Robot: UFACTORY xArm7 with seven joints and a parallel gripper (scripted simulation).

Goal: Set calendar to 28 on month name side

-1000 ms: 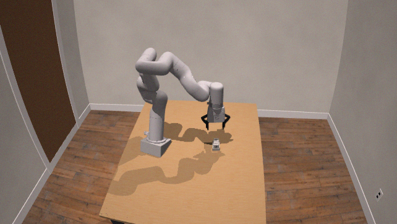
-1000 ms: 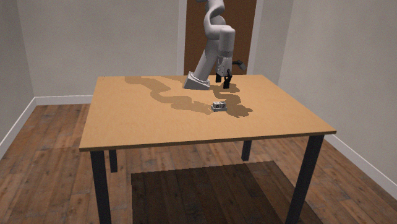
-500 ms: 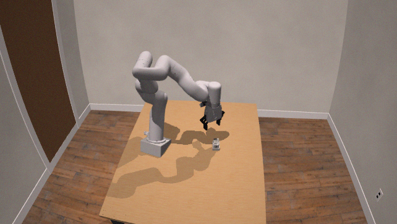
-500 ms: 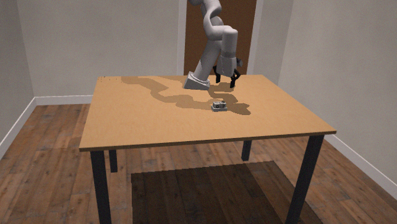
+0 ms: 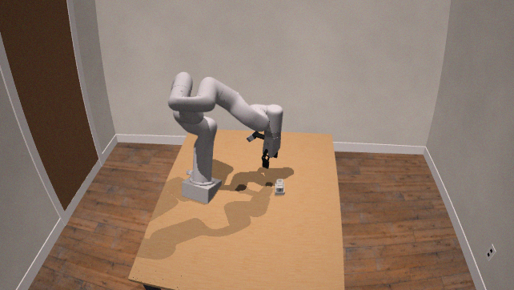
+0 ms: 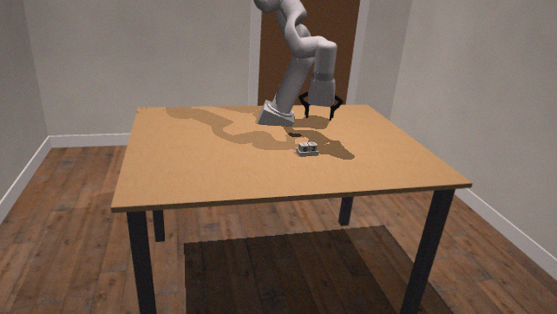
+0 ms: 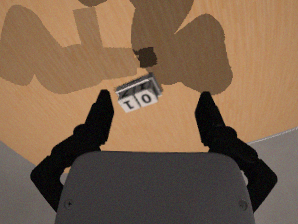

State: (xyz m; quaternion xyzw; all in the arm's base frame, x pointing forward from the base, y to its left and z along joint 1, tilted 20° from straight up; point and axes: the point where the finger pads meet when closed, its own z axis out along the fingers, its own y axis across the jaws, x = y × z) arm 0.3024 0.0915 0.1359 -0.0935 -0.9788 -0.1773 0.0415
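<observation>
My gripper (image 6: 319,112) hangs above the table (image 6: 208,173), fingers spread fully wide, nothing between them. In the wrist view both black fingers point down at the wood, one on each side of the frame.

The calendar tray (image 6: 307,153) sits flat on the table near its middle, just outside the arm's shadow. Two pale cubes stand in it side by side. In the exterior view the left cube (image 6: 304,147) reads 0 and the right cube (image 6: 312,147) reads 2, I think; the digits are small. In the wrist view the faces toward the camera look like 1 and 0, blurry, so I can't be sure. I can't make out a month name in any view.

The gripper is well apart from the tray, not touching it; in the top view it sits up and left of the tray (image 5: 279,191). In the wrist view the cubes (image 7: 139,99) show between the fingertips, further off, tilted slightly in frame.

The arm's base (image 5: 188,195) stands on the table, well left of the tray in the top view.
</observation>
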